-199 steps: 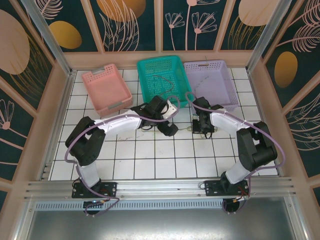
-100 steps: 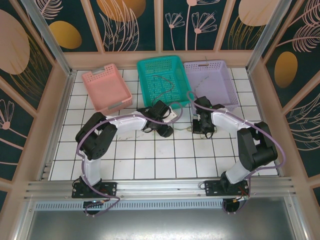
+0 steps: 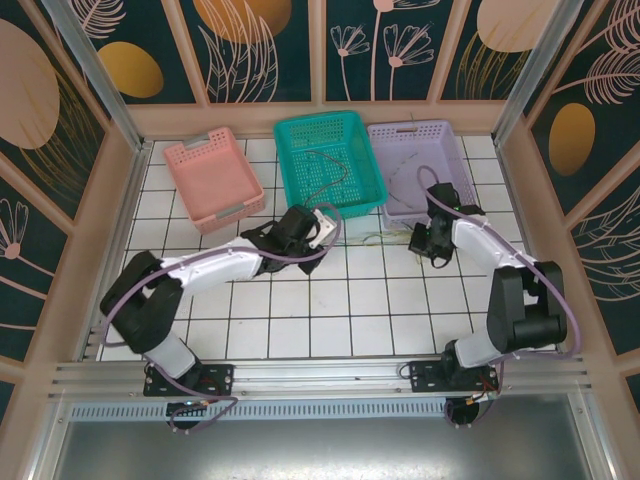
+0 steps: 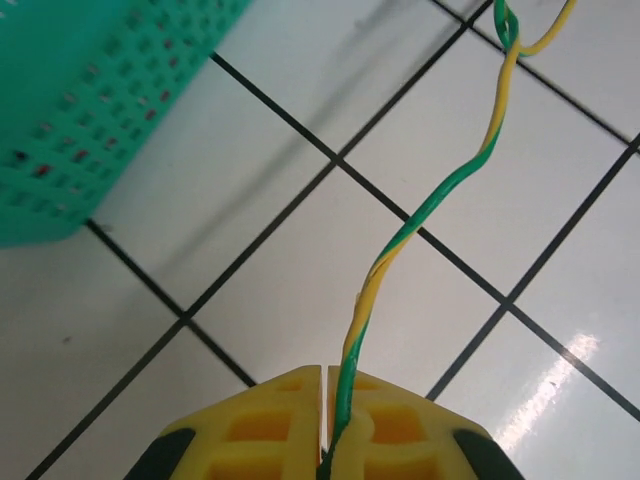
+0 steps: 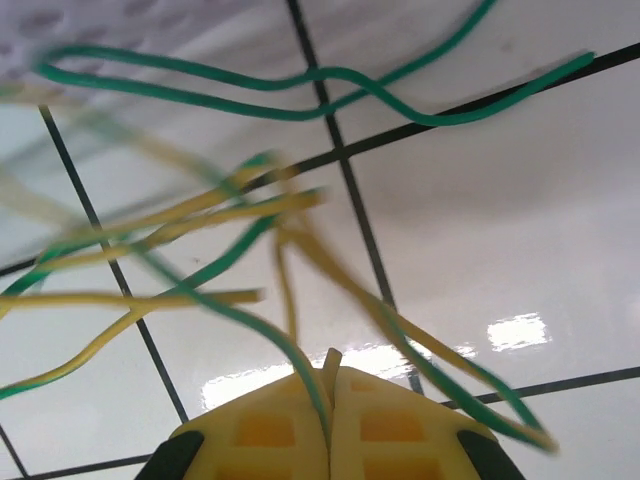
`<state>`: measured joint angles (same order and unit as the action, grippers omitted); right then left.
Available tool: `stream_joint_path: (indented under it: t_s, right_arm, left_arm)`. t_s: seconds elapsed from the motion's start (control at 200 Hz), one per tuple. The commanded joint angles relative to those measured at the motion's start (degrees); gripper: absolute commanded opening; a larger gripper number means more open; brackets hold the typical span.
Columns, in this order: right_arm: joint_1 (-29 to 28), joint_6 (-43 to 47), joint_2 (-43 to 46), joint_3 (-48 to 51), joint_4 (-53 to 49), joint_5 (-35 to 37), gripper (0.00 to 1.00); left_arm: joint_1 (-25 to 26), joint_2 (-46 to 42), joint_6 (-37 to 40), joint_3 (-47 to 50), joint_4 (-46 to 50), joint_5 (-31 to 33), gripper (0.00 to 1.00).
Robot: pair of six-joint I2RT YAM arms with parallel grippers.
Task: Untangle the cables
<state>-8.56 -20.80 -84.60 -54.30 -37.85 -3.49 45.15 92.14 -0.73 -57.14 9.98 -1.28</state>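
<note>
Though left claw (image 4: 325,378) and right claw (image 5: 328,362) each pinch cables (image 4: 445,188), blur hides right's strand.

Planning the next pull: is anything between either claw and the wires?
Nothing visible. The left claw is shut on a twisted green-and-yellow wire, the right claw on strands of the tangle, with bare tiles under both. The teal basket stands aside, clear of the wire.

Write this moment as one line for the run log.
left gripper: shut on twisted green-yellow cable | right gripper: shut on tangled green and yellow cables | state: cables not yet untangled
</note>
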Motion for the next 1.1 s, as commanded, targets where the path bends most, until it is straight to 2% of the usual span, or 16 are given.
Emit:
stream_joint_path:
  t_s: [0.0,0.22,0.4,0.561,0.716,0.861,0.951,1.096]
  right_arm:
    - [2.71,-3.38,2.87,-0.83,-2.17,1.85,0.0]
    - [7.11,-8.12,6.26,0.9,-2.61,5.92,0.0]
    - [13.37,-9.57,7.71,1.71,-0.25,4.61,0.0]
    - [14.31,-9.37,6.86,0.43,-0.97,6.02,0.0]
    - [20.63,-9.75,9.12,0.64,0.96,4.59,0.0]
    - [20.78,-10.38,7.48,-1.24,1.13,4.63,0.0]
    - [20.2,-11.04,7.08,-0.68,1.78,2.66,0.0]
    - [13.65,-11.29,7.07,0.74,4.47,-3.96,0.0]
  left_arm:
    - [-0.34,-2.73,-2.61,3.95,0.66,4.31,0.0]
    - [-0.33,-5.77,-3.22,6.75,1.22,6.17,0.0]
    - [-0.32,-8.51,-3.19,8.64,1.24,10.8,0.0]
    - [-0.33,-10.79,-2.7,9.59,0.87,12.17,0.0]
    - [-0.34,-12.13,-2.2,10.8,1.16,13.39,0.0]
    - [-0.33,-12.55,-1.92,11.27,1.41,14.9,0.0]
    - [-0.33,-12.87,-1.68,10.54,1.03,13.48,0.0]
    - [-0.33,-11.36,-4.27,6.95,-1.02,3.35,0.0]
